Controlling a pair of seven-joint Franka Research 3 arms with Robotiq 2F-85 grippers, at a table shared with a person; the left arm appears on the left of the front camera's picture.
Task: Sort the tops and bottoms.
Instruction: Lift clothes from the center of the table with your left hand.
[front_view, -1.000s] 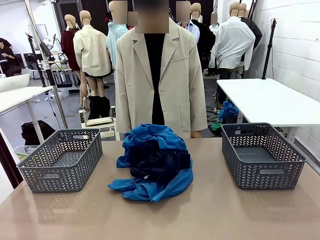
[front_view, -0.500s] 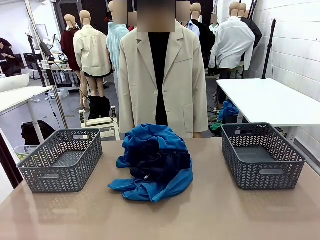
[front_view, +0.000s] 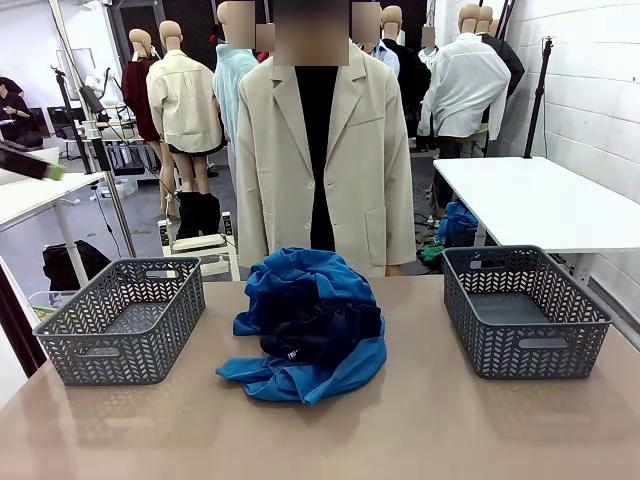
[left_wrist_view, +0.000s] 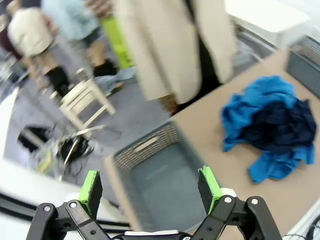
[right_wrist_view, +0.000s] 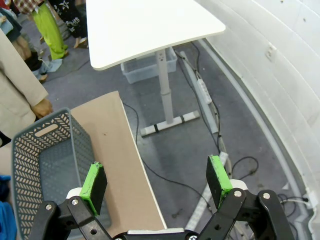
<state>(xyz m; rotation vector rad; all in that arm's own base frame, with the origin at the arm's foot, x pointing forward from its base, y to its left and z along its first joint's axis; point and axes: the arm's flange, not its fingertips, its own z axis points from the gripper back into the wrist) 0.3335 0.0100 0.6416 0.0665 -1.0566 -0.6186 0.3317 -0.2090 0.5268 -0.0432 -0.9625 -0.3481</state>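
A heap of clothes lies mid-table: bright blue tops (front_view: 300, 275) wrapped around dark navy bottoms (front_view: 322, 325), one with a small white label. My left gripper (left_wrist_view: 150, 187) hovers open and high above the left grey basket (left_wrist_view: 150, 145), with the tops (left_wrist_view: 255, 100) and bottoms (left_wrist_view: 280, 125) off to its right. One of its fingers (front_view: 40, 167) pokes in at the front view's far left edge. My right gripper (right_wrist_view: 156, 182) hangs open and empty past the table's right edge, beside the right grey basket (right_wrist_view: 30, 145).
Two grey baskets, left (front_view: 100, 352) and right (front_view: 540, 343), flank the heap, nothing in either. A person in a beige jacket (front_view: 320, 150) stands at the far edge behind the heap. A white table (front_view: 540, 200) stands at back right. Bare tabletop (front_view: 420, 430) runs along the front.
A finger of my left gripper has come into the front view at the far left edge. The person shifted slightly. The heap and baskets have not moved.
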